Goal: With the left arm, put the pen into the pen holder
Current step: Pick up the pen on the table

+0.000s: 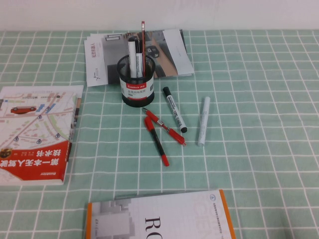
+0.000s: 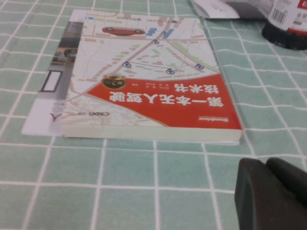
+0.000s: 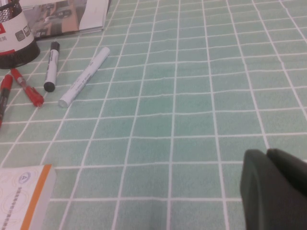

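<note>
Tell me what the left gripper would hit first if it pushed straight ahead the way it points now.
Probably the red-and-white book, lying flat just ahead of the left gripper; depth is unclear. The right gripper faces bare tablecloth.

Left gripper (image 2: 268, 194), right gripper (image 3: 273, 189): matte black, rounded, bulky.

The worktop (image 1: 259, 99) wears a pale green cloth crossed by white grid lines. The pen (image 1: 156, 141) has a red cap, a black barrel and a red tip; beside it lies a mostly red pen (image 1: 165, 127). The pen holder (image 1: 137, 79) is black mesh with a white label. One marker (image 1: 174, 109) is white with black ends, another (image 1: 204, 121) all white. The book (image 1: 35, 134) shows a pale map over a red band. Each wrist view shows a black pincer: left pincer (image 2: 273, 196), right pincer (image 3: 276, 191).
</note>
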